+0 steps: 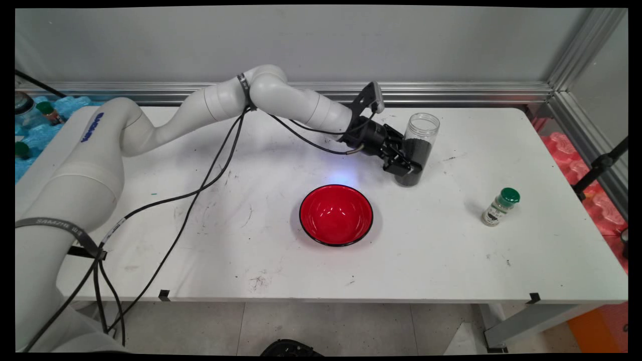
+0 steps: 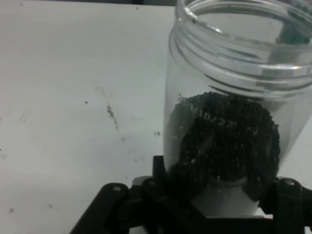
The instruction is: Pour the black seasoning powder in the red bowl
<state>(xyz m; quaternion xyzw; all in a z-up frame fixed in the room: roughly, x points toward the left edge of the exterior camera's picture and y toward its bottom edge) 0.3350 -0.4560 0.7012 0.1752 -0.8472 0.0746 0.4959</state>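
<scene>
A clear lidless jar (image 1: 421, 138), about half full of black grains, stands at the back right of the white table (image 1: 451, 260) and leans slightly to the right at its top. My gripper (image 1: 409, 168) reaches in from the left, low down, and is shut on the jar's lower part. In the hand view the jar (image 2: 229, 126) fills the space between the fingers (image 2: 158, 168), with its open mouth at the top and the gripper (image 2: 219, 183) clamped around its base. An empty red bowl (image 1: 336, 214) with a black rim sits on the table in front of the jar, to the left.
A small spice bottle (image 1: 500, 206) with a green cap stands to the right of the bowl. Black cables (image 1: 200, 188) hang from the arm across the table's left half. An aluminium rail (image 1: 451, 93) runs along the back edge.
</scene>
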